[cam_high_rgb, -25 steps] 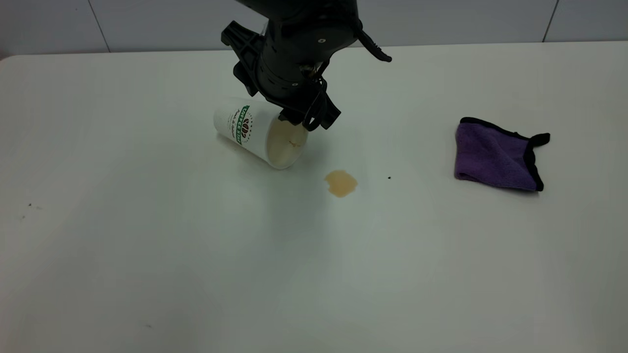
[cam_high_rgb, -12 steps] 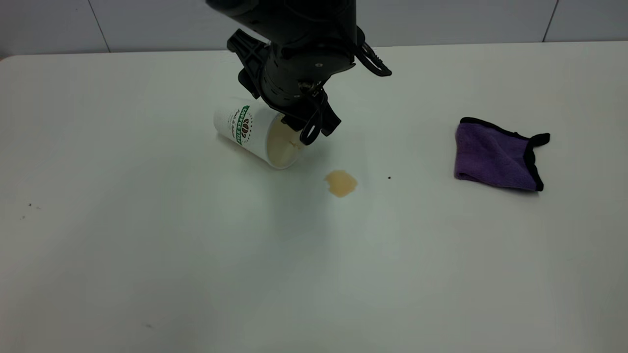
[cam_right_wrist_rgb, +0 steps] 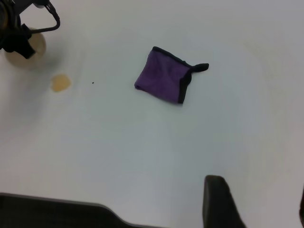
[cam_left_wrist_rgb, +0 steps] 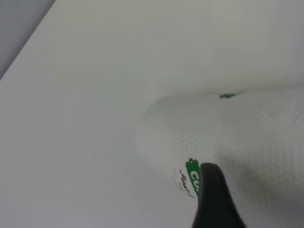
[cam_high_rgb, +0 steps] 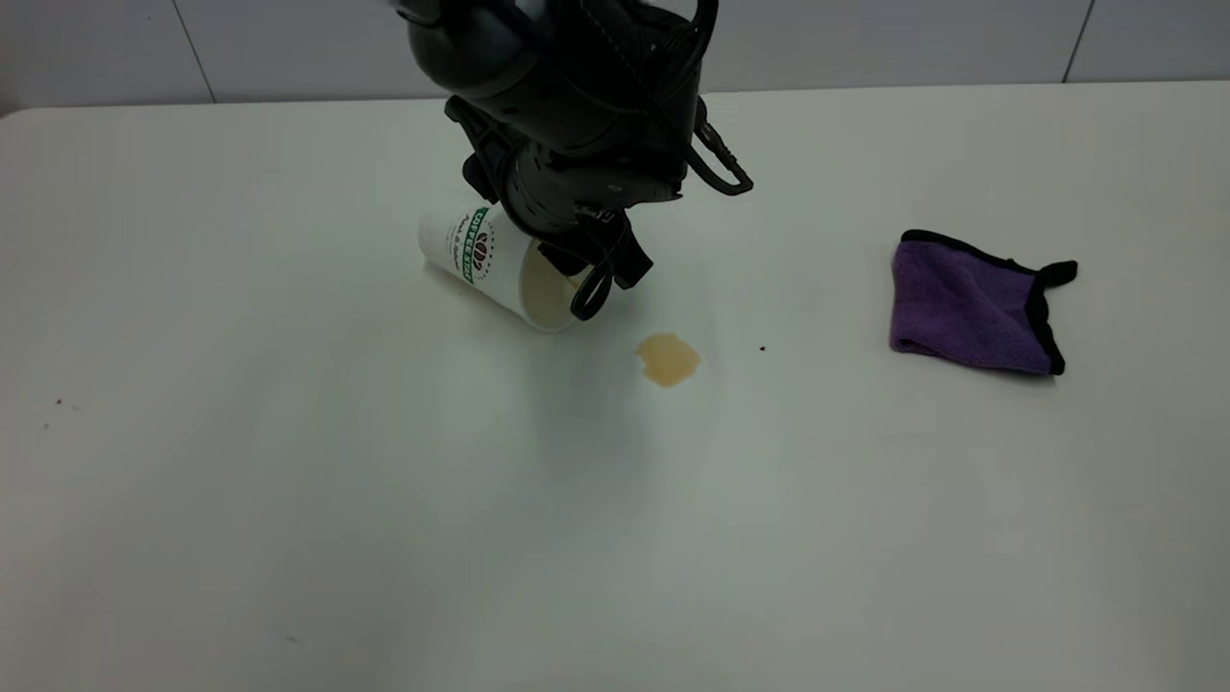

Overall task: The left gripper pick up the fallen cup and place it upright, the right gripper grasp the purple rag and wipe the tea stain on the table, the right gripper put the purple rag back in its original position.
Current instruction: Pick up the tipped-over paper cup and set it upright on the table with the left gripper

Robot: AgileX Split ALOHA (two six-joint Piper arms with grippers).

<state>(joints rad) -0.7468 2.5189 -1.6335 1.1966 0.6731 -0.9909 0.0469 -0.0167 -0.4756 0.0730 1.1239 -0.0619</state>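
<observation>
The fallen cup [cam_high_rgb: 478, 254], white with a green logo, lies on its side with its tea-stained mouth facing the tea stain [cam_high_rgb: 668, 358]. My left gripper [cam_high_rgb: 579, 281] is down over the cup's mouth end and open. One dark finger [cam_left_wrist_rgb: 212, 197] lies against the cup's wall [cam_left_wrist_rgb: 237, 133]; the other finger is out of that view. The purple rag [cam_high_rgb: 971, 306], edged in black, lies folded at the right, untouched. My right gripper [cam_right_wrist_rgb: 256, 202] hangs open and empty well back from the rag [cam_right_wrist_rgb: 164, 80], outside the exterior view.
The white table [cam_high_rgb: 288, 481] carries a small dark speck [cam_high_rgb: 763, 348] between stain and rag, and a few faint specks at the far left. A grey wall runs behind the table's back edge. The right wrist view shows the stain [cam_right_wrist_rgb: 61, 82] beside the left arm.
The left arm has come down and forward over the cup, its fingers now lower around the mouth end. The cup, stain and rag have not moved.
</observation>
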